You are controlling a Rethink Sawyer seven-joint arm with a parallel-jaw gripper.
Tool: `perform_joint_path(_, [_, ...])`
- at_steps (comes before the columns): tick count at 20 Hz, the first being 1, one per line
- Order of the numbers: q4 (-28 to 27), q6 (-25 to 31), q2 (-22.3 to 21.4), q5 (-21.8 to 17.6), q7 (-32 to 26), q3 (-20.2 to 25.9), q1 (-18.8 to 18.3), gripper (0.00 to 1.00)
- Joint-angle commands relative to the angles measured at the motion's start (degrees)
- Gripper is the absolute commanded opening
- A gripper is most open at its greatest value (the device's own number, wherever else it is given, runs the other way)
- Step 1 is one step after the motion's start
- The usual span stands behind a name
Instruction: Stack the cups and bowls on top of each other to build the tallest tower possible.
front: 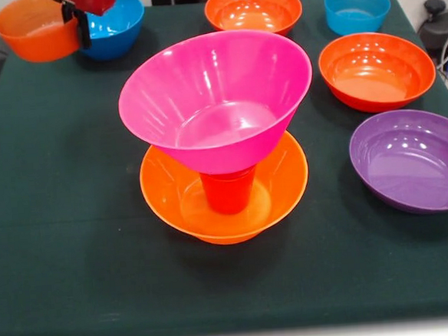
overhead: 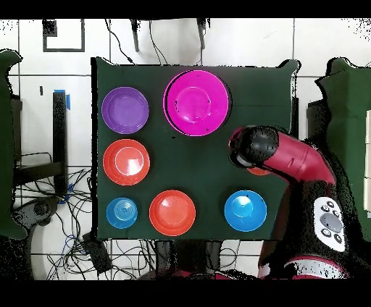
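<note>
1. My fingers [front: 82,24] sat over the counter's [front: 68,248] left side, gripping the rim of an orange bowl [front: 33,29] lifted above the counter.
2. The counter's near strip lay open.
3. The tower [front: 220,137] stood mid-counter: one cup [front: 227,191] in the yellow-orange bowl [front: 224,189], the pink bowl [front: 218,99] atop.
4. Loose: two blue bowls, two orange-red bowls, one purple bowl [front: 412,159].

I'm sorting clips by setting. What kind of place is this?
Probably a robotics lab: a table under dark cloth set with plastic bowls, a red robot arm over it, and loose cables on a tiled floor.
</note>
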Motion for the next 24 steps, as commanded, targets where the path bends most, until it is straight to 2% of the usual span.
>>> perform_joint_path(1, [-8.71,9.05,2.4,3.14,7.86,4.92,3.66,0.0])
perform_joint_path(10, [-14.97,15.22,3.64,5.95,11.02,3.64,7.08,0.0])
perform_joint_path(16, [-18.55,15.31,6.54,7.67,14.5,2.35,9.71,0.0])
perform_joint_path(24, [-21.79,18.04,7.69,8.12,15.73,0.33,11.95,0.0])
